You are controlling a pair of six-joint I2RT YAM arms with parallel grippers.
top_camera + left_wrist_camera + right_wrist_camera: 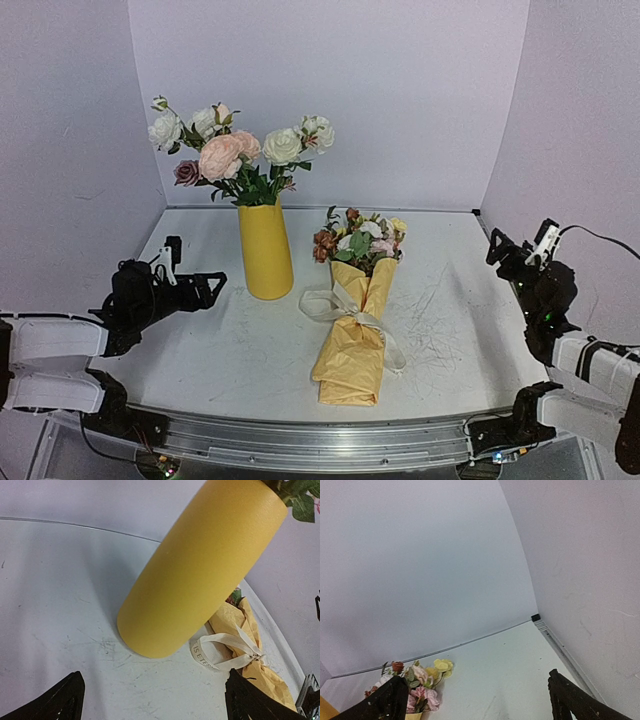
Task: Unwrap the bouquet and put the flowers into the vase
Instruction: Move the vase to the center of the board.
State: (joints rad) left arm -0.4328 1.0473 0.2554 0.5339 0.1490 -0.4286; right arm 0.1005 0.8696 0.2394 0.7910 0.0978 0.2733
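Spreading wide and empty, the fingers (59, 701) of the left gripper (206, 288) face the vase (265, 252), which stands just ahead of them and holds big roses (236, 152). Right of the vase lies the bouquet (354, 330), its ribbon (330, 305) tied and its flowers (358, 240) at the far end. The right gripper (503, 250) is likewise parted and empty, with the bouquet well to its fingers' left.
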